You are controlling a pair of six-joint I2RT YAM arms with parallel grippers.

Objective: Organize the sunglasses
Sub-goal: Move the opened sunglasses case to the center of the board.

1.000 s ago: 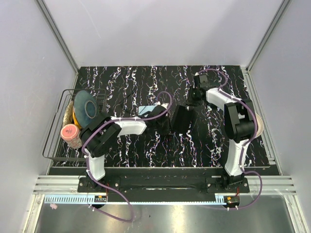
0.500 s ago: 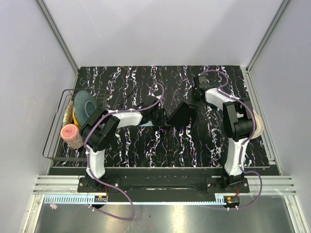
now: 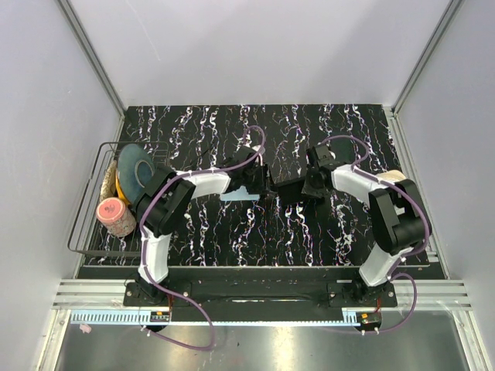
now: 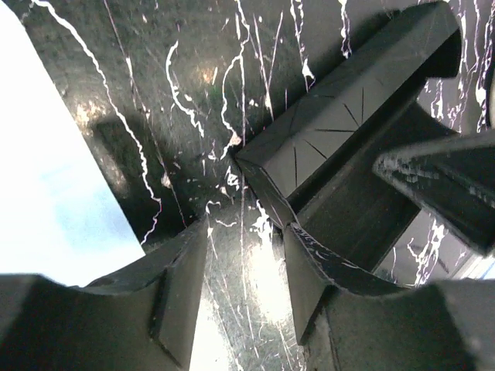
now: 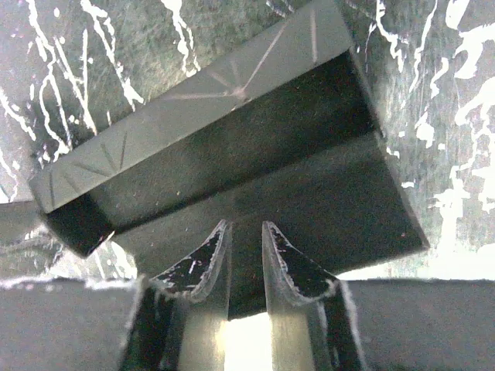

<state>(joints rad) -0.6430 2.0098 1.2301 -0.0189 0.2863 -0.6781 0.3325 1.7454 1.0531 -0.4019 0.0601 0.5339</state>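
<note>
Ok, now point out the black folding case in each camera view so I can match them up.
Top external: the black case lies near the centre of the table.
Left wrist: the case is at the upper right, seen as an angled ridge.
Right wrist: the case fills the middle of the picture.
Shared landmark: the black marbled tabletop with white veins.

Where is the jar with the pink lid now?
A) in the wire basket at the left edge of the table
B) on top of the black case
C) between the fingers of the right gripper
A: the jar stands inside the basket, well apart from the case in the middle of the table.
</note>
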